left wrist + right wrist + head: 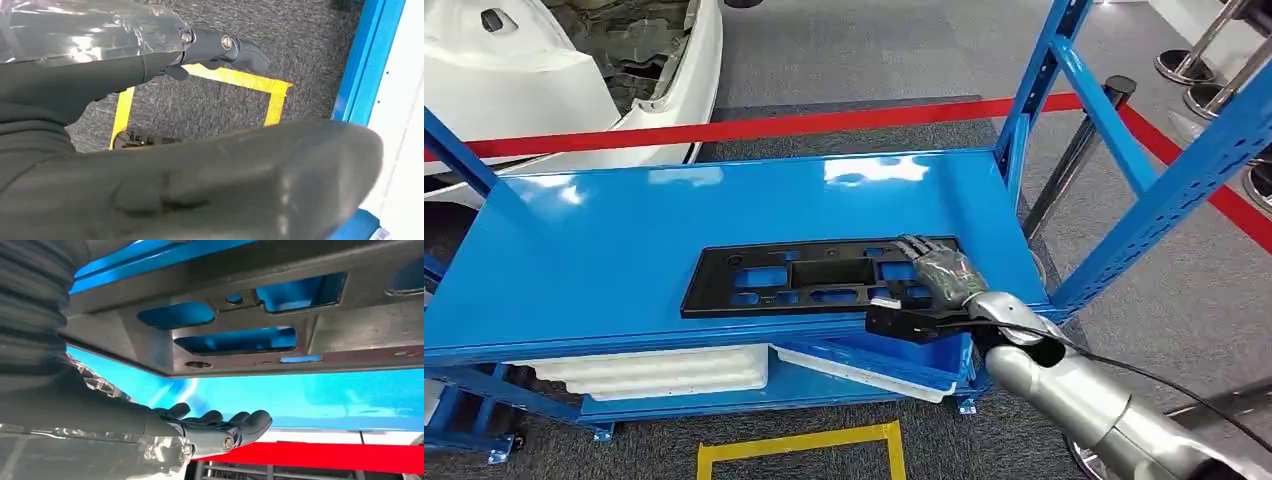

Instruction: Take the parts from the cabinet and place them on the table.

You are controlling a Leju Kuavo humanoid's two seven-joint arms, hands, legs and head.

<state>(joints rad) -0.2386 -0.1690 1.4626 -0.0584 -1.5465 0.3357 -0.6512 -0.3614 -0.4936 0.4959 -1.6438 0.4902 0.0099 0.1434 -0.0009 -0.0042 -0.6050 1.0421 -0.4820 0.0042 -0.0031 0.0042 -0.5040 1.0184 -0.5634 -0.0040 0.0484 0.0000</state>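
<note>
Right robot hand (942,272) flat, fingers extended, resting on black part (804,278), blue shelf (624,250); left robot hand (220,47) empty, fingers apart

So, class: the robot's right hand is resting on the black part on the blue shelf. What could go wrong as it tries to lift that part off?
1. The right hand lies flat on one end of the long black part, fingers extended, not wrapped around it; lifted from that end, the part could tilt or slip.
2. The part sits near the front edge of the blue shelf; a push could slide it off.
3. The blue upright stands near the arm, so a swing could strike it.
</note>
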